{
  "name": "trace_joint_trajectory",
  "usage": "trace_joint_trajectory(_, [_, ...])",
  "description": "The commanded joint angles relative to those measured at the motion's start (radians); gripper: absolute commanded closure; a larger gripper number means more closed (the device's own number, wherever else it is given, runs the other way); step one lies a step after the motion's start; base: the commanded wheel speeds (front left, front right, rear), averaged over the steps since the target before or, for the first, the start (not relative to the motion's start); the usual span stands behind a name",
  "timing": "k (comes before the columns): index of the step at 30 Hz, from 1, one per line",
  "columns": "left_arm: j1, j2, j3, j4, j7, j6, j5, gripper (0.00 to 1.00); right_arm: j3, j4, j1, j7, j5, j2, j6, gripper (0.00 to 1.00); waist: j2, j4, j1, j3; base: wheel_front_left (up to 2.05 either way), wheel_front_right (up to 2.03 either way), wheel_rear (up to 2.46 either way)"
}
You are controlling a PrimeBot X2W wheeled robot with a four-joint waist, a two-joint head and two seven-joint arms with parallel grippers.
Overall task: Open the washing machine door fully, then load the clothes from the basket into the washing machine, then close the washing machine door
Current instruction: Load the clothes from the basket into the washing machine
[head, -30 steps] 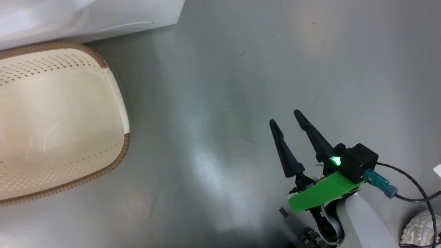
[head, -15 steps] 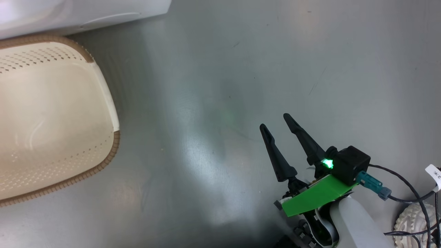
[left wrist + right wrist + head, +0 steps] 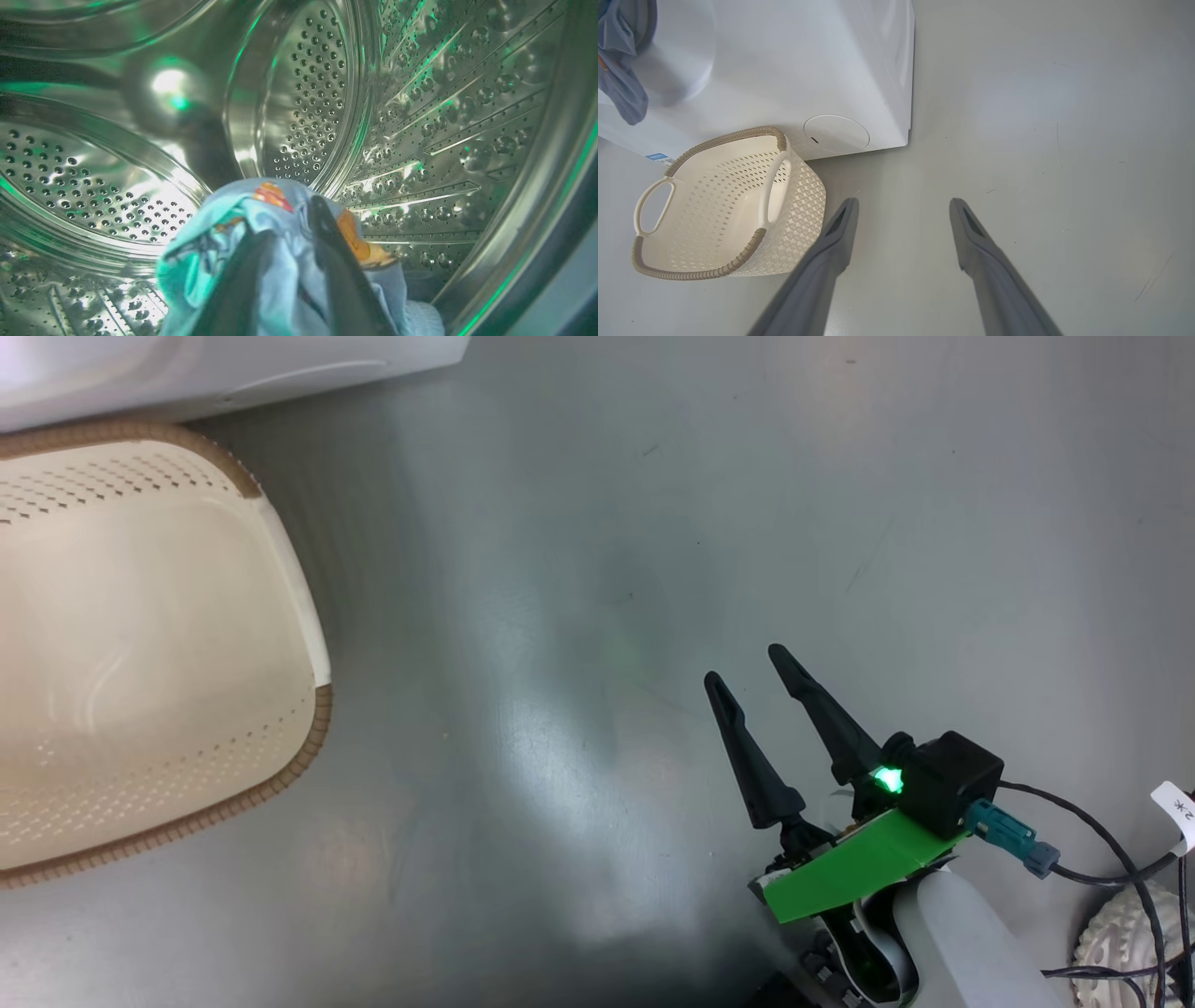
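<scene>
1. Head view: the basket [image 3: 320, 728] stands on the grey floor [image 3: 560, 569] at the left, its bare cream bottom showing and its brown rim just beside the white washing machine [image 3: 233, 364] at the top edge. The right hand [image 3: 745, 665] hovers over the floor at the lower right, well apart from the basket, with its two dark fingers spread and nothing between them.
2. Left wrist view: the left hand [image 3: 289, 219] is inside the perforated steel drum [image 3: 308, 93]. Light-blue clothes [image 3: 224, 219] with orange figures are bunched over and between its fingers. I cannot tell whether the fingers are pressing the fabric or loose.
3. Right wrist view: the right hand [image 3: 903, 201] points at the floor, fingers wide apart. The basket [image 3: 803, 196] sits to their left, touching the foot of the washing machine [image 3: 808, 70] below a round cover [image 3: 837, 133] and near a blue label [image 3: 656, 157]. A fold of blue clothes [image 3: 619, 88] hangs at the machine's front, upper left.
</scene>
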State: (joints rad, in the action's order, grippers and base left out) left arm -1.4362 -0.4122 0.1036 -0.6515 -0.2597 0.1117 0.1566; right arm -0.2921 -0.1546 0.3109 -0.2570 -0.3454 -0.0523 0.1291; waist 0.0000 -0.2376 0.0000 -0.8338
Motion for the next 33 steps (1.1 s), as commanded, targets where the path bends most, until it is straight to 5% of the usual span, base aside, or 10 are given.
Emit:
trace_joint_trajectory(1, [0.005,-0.037,-0.014,0.012,-0.002,0.002,0.005,0.00,-0.021,0.012,-0.019,-0.005,0.004,0.002,0.002,0.00,0.0000,0.005,0.0000,0.006,0.00,0.00,0.00])
trace_joint_trajectory(19, [0.095,0.038,-0.056,-0.025,-0.002,0.006,0.028,0.00,0.027,0.002,0.001,-0.005,0.028,0.002,0.002,0.00,0.0000,0.061,0.0000,0.078,0.00,0.00,0.00])
trace_joint_trajectory(33, [0.289,0.080,-0.137,0.144,-0.002,0.015,0.070,0.00,0.057,-0.016,0.010,-0.005,0.056,0.002,0.002,0.00,0.0000,0.109,0.0000,0.118,0.00,0.00,0.00])
